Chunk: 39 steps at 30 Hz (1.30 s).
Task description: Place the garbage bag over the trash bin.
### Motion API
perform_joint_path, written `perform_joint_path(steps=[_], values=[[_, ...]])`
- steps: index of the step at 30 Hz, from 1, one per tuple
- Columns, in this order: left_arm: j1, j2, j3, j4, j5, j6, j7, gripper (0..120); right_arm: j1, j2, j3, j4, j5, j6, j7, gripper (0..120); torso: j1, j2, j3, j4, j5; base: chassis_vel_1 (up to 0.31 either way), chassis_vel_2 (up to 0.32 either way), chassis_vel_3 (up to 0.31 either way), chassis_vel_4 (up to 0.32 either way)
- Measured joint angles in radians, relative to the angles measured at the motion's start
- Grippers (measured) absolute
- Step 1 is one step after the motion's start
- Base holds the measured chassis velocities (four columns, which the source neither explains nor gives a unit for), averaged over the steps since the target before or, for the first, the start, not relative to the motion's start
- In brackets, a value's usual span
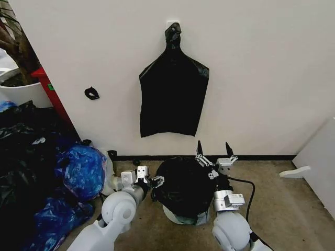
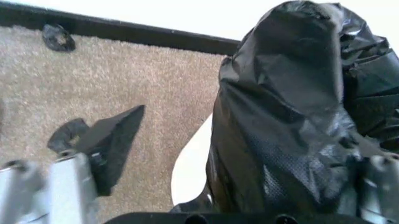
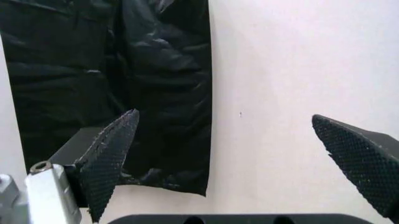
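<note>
1. The garbage bag [image 1: 183,188] sits low in the centre of the head view, a crinkled glossy black mass draped over the trash bin [image 1: 174,216], whose white wall shows as a small sliver under the bag's lower edge. In the left wrist view the bag [image 2: 293,121] fills the right half, with a strip of the bin's white side [image 2: 190,168] beside it.

2. The left gripper [image 1: 152,182] is at the bag's left side. Its fingers stand apart: one finger [image 2: 112,140] hangs free over the carpet and the other [image 2: 374,182] lies against the bag's plastic.

3. The right gripper [image 1: 214,151] is raised at the bag's upper right edge, its two dark fingers spread wide and pointing up toward the wall, holding nothing. In the right wrist view its fingertips [image 3: 109,156] stand far apart before the wall.

4. The floor is beige carpet [image 1: 272,198], meeting a white wall [image 1: 261,78] along a dark baseboard [image 1: 261,157].

5. A flat black bag bundle [image 1: 172,94] with a knotted neck hangs on the wall in the upper centre. A small black scrap [image 1: 91,93] clings to the wall to its left.

6. At lower left lie shiny blue plastic bags [image 1: 84,170] among dark bags [image 1: 23,157]. A white plant pot [image 1: 21,91] stands at upper left.
</note>
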Motion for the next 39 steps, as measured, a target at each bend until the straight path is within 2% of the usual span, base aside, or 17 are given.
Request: perform_joint_path(steps=[2, 8, 10, 12, 14, 17, 19, 28, 30, 32, 35, 39], values=[[-0.003, -0.002, -0.004, 0.005, -0.024, 0.006, -0.007, 98, 0.000, -0.002, 0.001, 0.000, 0.000, -0.002, 0.001, 100, 0.000, 0.000, 0.000, 0.0000, 0.0001, 0.000, 0.000, 0.000, 0.000], [0.011, 0.001, -0.013, 0.046, -0.104, 0.011, -0.001, 100, -0.001, -0.016, 0.006, 0.007, 0.002, -0.008, 0.004, 100, 0.000, 0.000, 0.000, 0.0000, 0.0002, 0.000, 0.000, 0.000, 0.000], [0.024, -0.005, -0.018, 0.068, -0.108, -0.004, 0.060, 100, -0.002, -0.020, 0.002, 0.007, 0.003, -0.008, 0.004, 100, 0.000, 0.000, 0.000, 0.0001, 0.0000, 0.000, 0.000, 0.000, 0.000], [0.033, -0.003, -0.024, 0.102, -0.070, -0.054, 0.178, 100, -0.004, -0.026, -0.007, 0.006, 0.009, -0.008, 0.005, 100, 0.000, 0.000, 0.000, 0.0001, 0.0001, 0.000, 0.000, 0.000, 0.000], [0.033, 0.002, -0.024, 0.113, -0.056, -0.072, 0.212, 100, -0.004, -0.028, -0.009, 0.006, 0.011, -0.009, 0.006, 100, 0.000, 0.000, 0.000, 0.0000, 0.0001, 0.000, 0.000, 0.000, 0.000], [0.007, 0.036, -0.022, 0.195, 0.000, -0.166, 0.379, 100, -0.005, -0.037, -0.016, 0.001, 0.013, -0.012, 0.008, 100, 0.000, 0.000, 0.000, 0.0002, 0.0001, 0.000, 0.000, 0.000, 0.000], [-0.008, 0.050, -0.021, 0.226, -0.001, -0.186, 0.426, 100, -0.009, -0.042, -0.023, -0.001, 0.010, -0.013, 0.008, 100, 0.000, 0.000, 0.000, 0.0000, 0.0002, 0.000, 0.000, 0.000, 0.000], [-0.014, 0.038, -0.029, 0.207, -0.039, -0.193, 0.433, 100, -0.059, -0.056, -0.141, -0.051, -0.024, -0.007, -0.003, 100, 0.000, 0.000, 0.000, -0.0001, 0.0002, 0.000, 0.000, 0.000, 0.000], [-0.008, 0.034, -0.028, 0.203, -0.026, -0.192, 0.429, 100, -0.063, -0.056, -0.185, -0.083, -0.062, -0.048, 0.019, 100, 0.000, 0.000, 0.000, 0.0000, 0.0001, 0.000, 0.000, 0.000, 0.000], [-0.004, 0.029, -0.025, 0.202, -0.014, -0.191, 0.426, 100, -0.059, -0.059, -0.234, -0.105, -0.099, -0.141, 0.065, 100, 0.000, 0.000, 0.000, 0.0001, 0.0002, 0.000, 0.000, 0.000, 0.000], [-0.001, 0.022, -0.023, 0.193, -0.002, -0.189, 0.420, 100, -0.041, -0.067, -0.314, -0.112, -0.045, -0.271, 0.126, 100, 0.000, 0.000, 0.000, 0.0001, 0.0002, 0.000, 0.000, 0.000, 0.000], [0.000, 0.019, -0.022, 0.180, -0.001, -0.189, 0.417, 100, -0.035, -0.067, -0.334, -0.117, -0.033, -0.287, 0.133, 100, 0.000, 0.000, 0.000, 0.0001, 0.0001, 0.000, 0.000, 0.000, 0.000]])
